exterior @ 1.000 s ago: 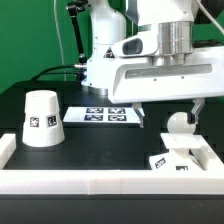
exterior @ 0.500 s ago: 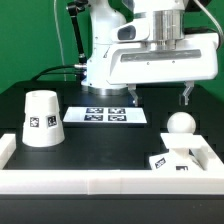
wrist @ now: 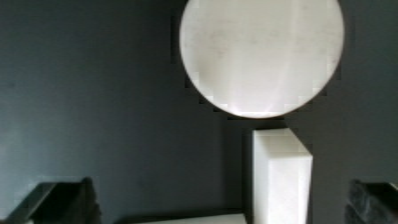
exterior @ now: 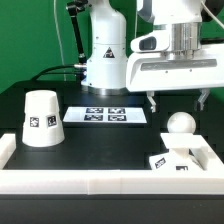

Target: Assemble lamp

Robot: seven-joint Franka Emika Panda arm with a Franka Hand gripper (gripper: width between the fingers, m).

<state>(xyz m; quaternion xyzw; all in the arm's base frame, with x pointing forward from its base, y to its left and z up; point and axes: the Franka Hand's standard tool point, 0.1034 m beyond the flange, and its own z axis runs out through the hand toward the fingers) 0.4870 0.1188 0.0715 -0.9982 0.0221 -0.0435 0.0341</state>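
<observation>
The white ball-shaped bulb rests on the black table at the exterior view's right, just behind the low square base. The cone shade stands upright at the exterior view's left. My gripper is open and empty, hanging near the bulb, which is not between its fingers. In the wrist view the bulb is a large white oval ahead of my gripper, whose dark fingertips show at the two corners.
The marker board lies flat at the middle of the table. A white walled frame runs along the front and both sides; one of its side walls shows in the wrist view close to the bulb.
My gripper has shifted toward the exterior view's right. The bulb, base and shade have not moved.
</observation>
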